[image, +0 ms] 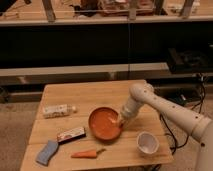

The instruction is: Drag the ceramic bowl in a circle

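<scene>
Shelf (75, 70): long, pale, running the full width behind everything, with dark space above and below it.
Table (85, 95): light wood planks, rectangular, standing in front of the shelf on a grey speckled floor (15, 125).
Arm (165, 111): white and jointed, coming in from the lower right edge, rising to a rounded elbow over the table's right rear part, then bending down and leftward toward the bowl.
Cables (200, 95): dark, hanging off the table's right side behind the arm.
Bowl (102, 125): wide, shallow, orange-red with a darker rim, upright on the table slightly right of centre and toward the front half. It is the largest dish here.
Bottle (56, 110): white, lying on its side on the table's left side, well apart from the bowl.
Sponge (46, 153): blue-grey, lying at the front left corner, set at a slant.
Cup (148, 144): white, round, upright near the front right corner, close to the bowl's lower right but not touching it.
Box (71, 134): small and flat with a red and white face, lying just left of the bowl, between the bottle and the sponge.
Carrot (84, 154): orange, lying along the front edge just below the bowl, its stem end pointing right.
Gripper (120, 120): pale, pointing down at the bowl's right rim and apparently in contact with it; whether it clamps the rim or only presses against it cannot be told.
</scene>
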Robot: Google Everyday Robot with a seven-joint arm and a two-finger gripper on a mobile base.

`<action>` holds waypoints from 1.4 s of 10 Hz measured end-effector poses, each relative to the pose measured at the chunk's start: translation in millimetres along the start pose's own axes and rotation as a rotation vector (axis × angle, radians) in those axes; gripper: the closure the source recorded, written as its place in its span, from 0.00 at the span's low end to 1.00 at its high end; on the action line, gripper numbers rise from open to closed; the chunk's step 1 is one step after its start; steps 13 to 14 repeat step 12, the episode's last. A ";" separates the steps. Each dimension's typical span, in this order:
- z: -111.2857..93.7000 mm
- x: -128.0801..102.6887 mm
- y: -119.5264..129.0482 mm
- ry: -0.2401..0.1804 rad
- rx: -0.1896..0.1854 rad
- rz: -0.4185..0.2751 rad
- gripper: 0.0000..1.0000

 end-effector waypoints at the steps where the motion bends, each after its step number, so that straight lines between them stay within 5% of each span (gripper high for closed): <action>1: -0.3 11.1 -7.2 0.005 0.008 -0.013 0.98; 8: -59.6 111.6 -1.0 0.194 0.065 0.059 0.98; 12: -87.5 113.0 44.9 0.249 0.070 0.175 0.98; 14: -87.5 113.0 44.9 0.249 0.070 0.175 0.98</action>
